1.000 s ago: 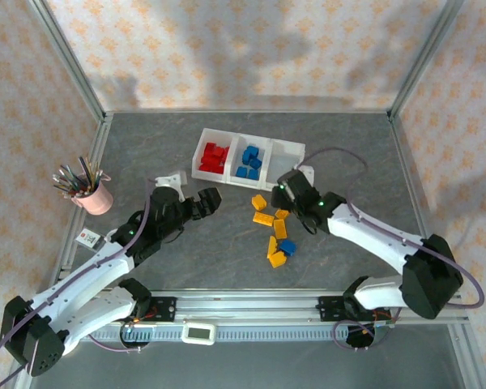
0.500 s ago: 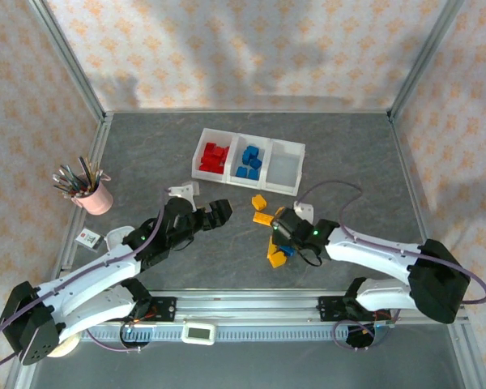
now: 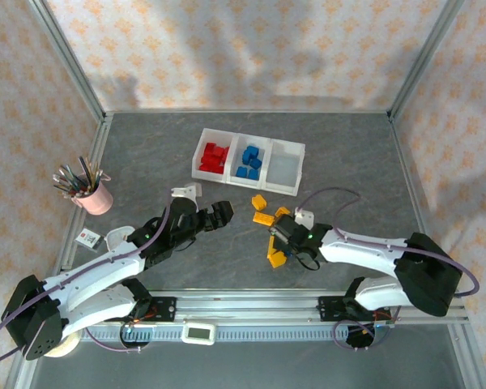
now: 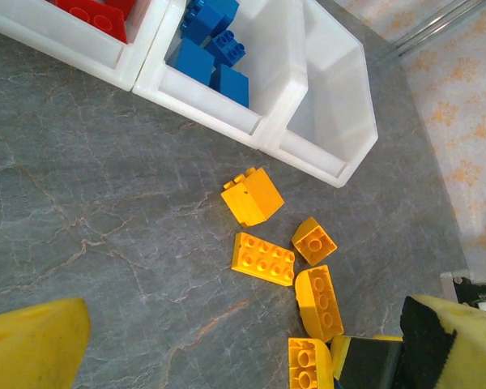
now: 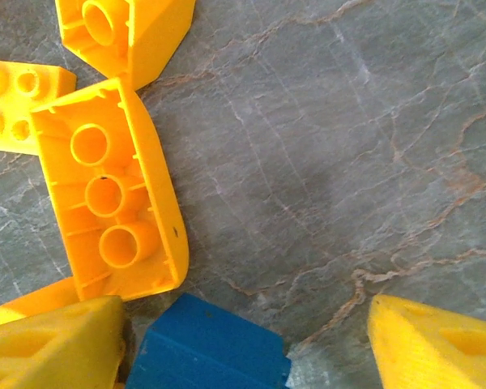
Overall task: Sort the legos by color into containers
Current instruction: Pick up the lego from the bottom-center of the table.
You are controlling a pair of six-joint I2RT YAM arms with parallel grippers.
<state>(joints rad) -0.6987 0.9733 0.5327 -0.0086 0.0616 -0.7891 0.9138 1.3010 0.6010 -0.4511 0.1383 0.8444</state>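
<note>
My right gripper (image 5: pixel 243 348) is open and low over the table, its yellow fingers either side of a blue lego (image 5: pixel 211 348). The brick lies against the left finger (image 5: pixel 57 340), with a gap to the right finger (image 5: pixel 437 348). Yellow legos (image 5: pixel 109 194) lie just beyond it. From above, the right gripper (image 3: pixel 287 243) sits in the yellow pile (image 3: pixel 263 217). My left gripper (image 3: pixel 215 215) hangs open and empty to the left of the pile. The containers (image 3: pixel 249 180) hold red legos (image 3: pixel 215 158) in the left bin and blue legos (image 3: pixel 249 162) in the middle one. The right bin (image 3: pixel 283 166) holds nothing.
A pink cup of pens (image 3: pixel 93 197) stands at the left, with a small white tag (image 3: pixel 89 237) near it. Metal frame rails (image 3: pixel 405 162) border the grey table. Bare table lies between the bins and the left gripper.
My right gripper came from beside the bins toward the near edge and dropped around the blue lego, its jaws narrowing a little. The left arm reached slightly right toward the pile.
</note>
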